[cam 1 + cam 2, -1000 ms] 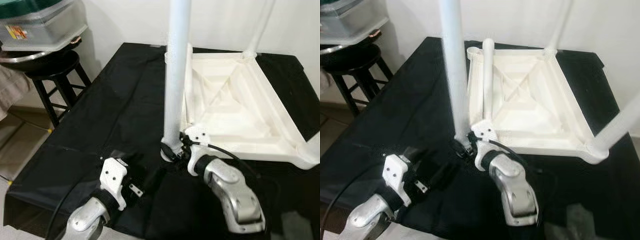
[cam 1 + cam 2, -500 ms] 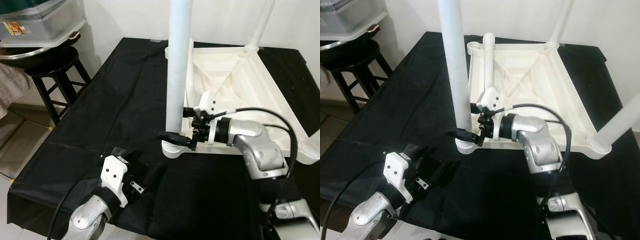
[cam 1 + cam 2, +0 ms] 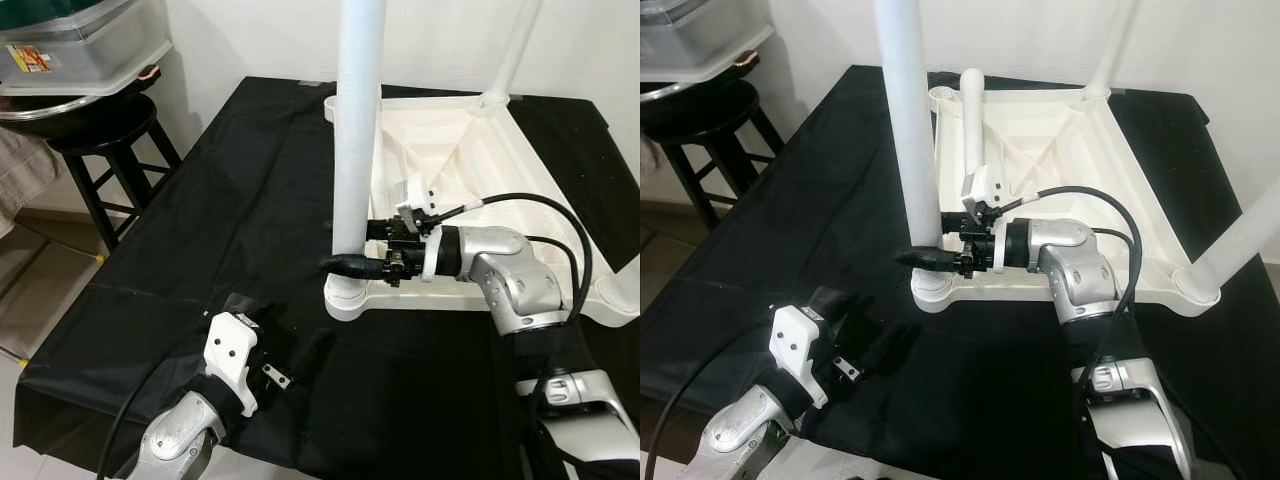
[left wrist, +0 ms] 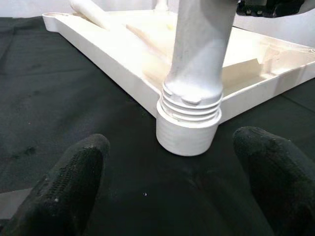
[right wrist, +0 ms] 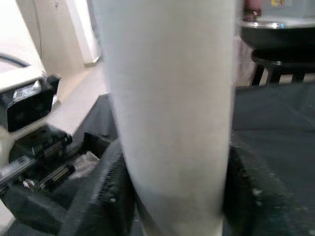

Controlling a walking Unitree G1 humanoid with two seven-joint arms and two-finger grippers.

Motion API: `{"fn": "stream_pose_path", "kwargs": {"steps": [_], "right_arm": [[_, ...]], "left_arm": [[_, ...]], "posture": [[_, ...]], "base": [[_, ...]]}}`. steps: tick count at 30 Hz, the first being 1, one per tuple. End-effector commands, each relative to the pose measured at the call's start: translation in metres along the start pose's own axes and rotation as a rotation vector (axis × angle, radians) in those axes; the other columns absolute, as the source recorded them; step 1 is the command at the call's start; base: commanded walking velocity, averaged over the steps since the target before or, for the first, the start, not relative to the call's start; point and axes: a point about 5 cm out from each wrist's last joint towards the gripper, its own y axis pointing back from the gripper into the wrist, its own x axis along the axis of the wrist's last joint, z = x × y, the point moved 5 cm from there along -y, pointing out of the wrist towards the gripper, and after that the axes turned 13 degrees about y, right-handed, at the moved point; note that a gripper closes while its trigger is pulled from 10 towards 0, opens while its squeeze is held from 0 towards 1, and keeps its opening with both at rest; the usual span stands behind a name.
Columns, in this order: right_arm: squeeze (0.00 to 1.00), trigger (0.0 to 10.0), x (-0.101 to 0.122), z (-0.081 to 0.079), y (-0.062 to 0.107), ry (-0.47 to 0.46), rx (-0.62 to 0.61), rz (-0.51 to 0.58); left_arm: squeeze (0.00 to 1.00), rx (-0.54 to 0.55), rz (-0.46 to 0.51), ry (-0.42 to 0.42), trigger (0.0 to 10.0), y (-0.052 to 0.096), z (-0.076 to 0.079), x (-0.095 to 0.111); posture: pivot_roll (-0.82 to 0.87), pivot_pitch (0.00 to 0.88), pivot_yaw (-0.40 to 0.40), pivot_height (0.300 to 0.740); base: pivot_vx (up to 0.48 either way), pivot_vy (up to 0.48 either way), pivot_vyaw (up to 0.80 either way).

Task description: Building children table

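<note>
An upturned white plastic children's table top (image 3: 470, 190) lies on a black cloth (image 3: 220, 230), with a white table leg (image 3: 357, 130) standing upright in its near corner socket (image 3: 348, 296). The right gripper (image 3: 362, 247) reaches in from three o'clock, its black fingers (image 5: 113, 191) clasped around the leg just above the socket. At seven o'clock from the leg, the left gripper (image 3: 285, 350) hovers low over the cloth, fingers (image 4: 64, 184) spread wide and holding nothing. A black stool (image 3: 105, 140) carrying a clear storage bin (image 3: 80, 50) stands at ten o'clock.
</note>
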Motion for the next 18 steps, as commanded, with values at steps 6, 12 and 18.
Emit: {"fn": "stream_pose_path", "kwargs": {"steps": [6, 12, 18], "right_arm": [[0.0, 0.0, -0.007, -0.004, 0.003, -0.022, 0.0, 0.001], [0.0, 0.0, -0.023, 0.004, 0.005, -0.067, -0.246, -0.054], [0.0, 0.0, -0.078, -0.039, -0.014, -0.206, -0.747, -0.309]], "left_arm": [[0.0, 0.002, -0.019, 0.015, 10.0, 0.003, 0.002, -0.004], [0.0, 0.003, -0.018, 0.015, 10.0, 0.004, 0.001, -0.003], [0.0, 0.002, -0.023, 0.013, 10.0, 0.006, -0.001, -0.002]], "posture": [[0.05, 0.209, 0.027, 0.74], [0.04, 0.224, 0.014, 0.74], [0.04, 0.225, 0.031, 0.74]], "base": [[0.0, 0.0, 0.0], [0.0, 0.0, 0.0], [0.0, 0.0, 0.0]]}}
